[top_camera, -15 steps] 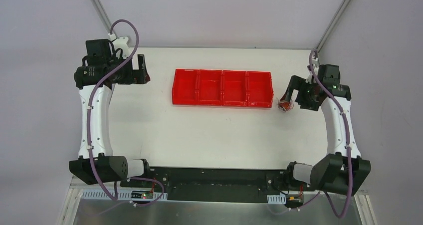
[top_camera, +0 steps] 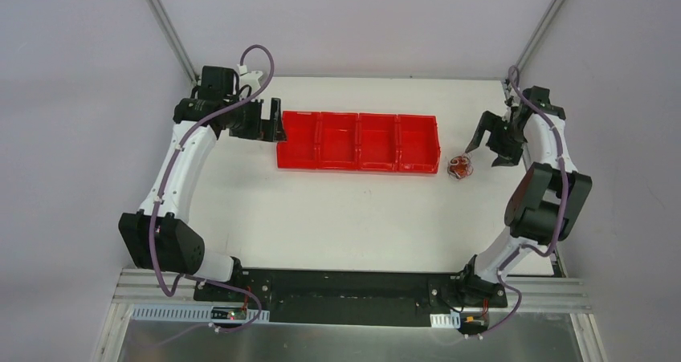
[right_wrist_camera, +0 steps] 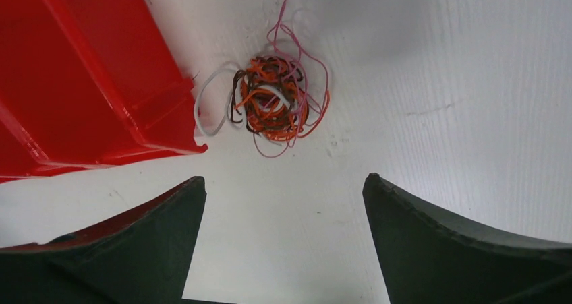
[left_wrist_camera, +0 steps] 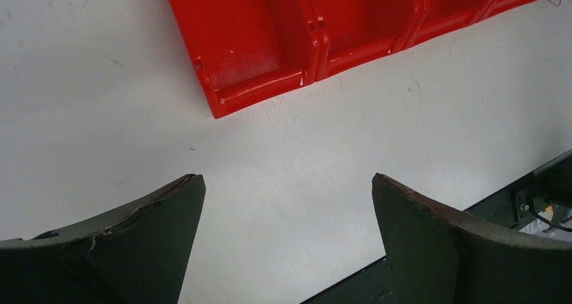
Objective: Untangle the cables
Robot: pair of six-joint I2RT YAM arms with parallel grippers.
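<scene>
Cables (right_wrist_camera: 273,105), hair-thin and wound into one small tangle, lie on the white table (top_camera: 337,217) just beside the right end of the red tray (top_camera: 358,141); seen from above, the knot (top_camera: 459,168) sits at about four o'clock from the tray's right-hand corner, close to it but not plainly touching; the wrist view shows orange, dark, white and pink strands, with a white loop reaching out at nine o'clock toward the tray's corner (right_wrist_camera: 168,139) and thin pink loops straying at twelve and three o'clock; whether that white loop meets the plastic cannot be told.

The right gripper (right_wrist_camera: 283,179) hangs with its jaws spread wide and nothing between them; the tangle lies at twelve o'clock from the gap between its fingers, apart from both tips; in the top view this gripper (top_camera: 488,149) stands at about two o'clock from the tangle, near the table's right edge.

The left gripper (left_wrist_camera: 287,179) is likewise fully spread and holds nothing; bare table shows between its fingers, and the tray's left compartment (left_wrist_camera: 249,41) lies at twelve o'clock from the gap; from above it (top_camera: 273,125) is close against the tray's left end, well apart from the cables.

The tray is a row of four compartments, running from nine to three o'clock across the far half of the table.
</scene>
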